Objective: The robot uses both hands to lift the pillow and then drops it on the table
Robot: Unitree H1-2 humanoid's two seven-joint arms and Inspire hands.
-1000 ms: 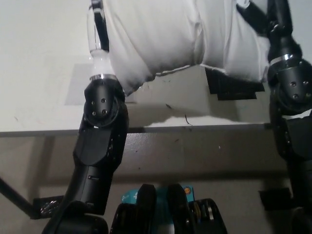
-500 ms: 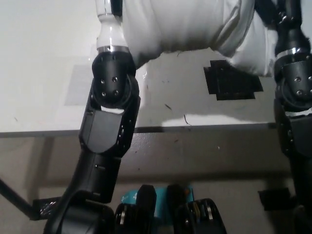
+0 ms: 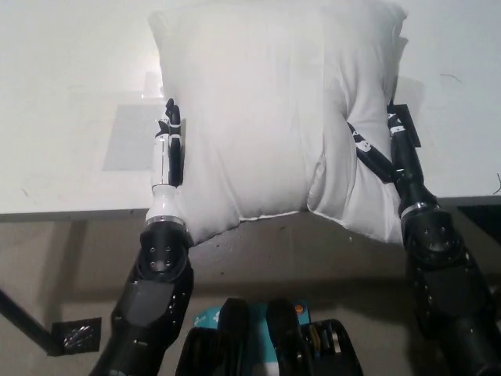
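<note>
The big white pillow (image 3: 266, 117) fills the middle of the head view, and its lower edge hangs past the table's front edge. My white left hand (image 3: 168, 145) presses flat against its left side. On the pillow's right side my black right hand (image 3: 380, 153) pushes in, and the fabric folds inward there. The pillow is squeezed between the two hands. I cannot tell whether its underside rests on the white table (image 3: 70, 94).
A faint grey rectangle (image 3: 125, 145) marks the table left of my left hand. A black tape patch (image 3: 409, 129) peeks out behind my right hand. The table's front edge (image 3: 70, 211) runs across the picture; a black patch (image 3: 74, 333) lies on the floor below.
The pillow, which was up at the top of the picture and close to the camera, has come down. Both arms have lowered with it, and the hands now show at its sides.
</note>
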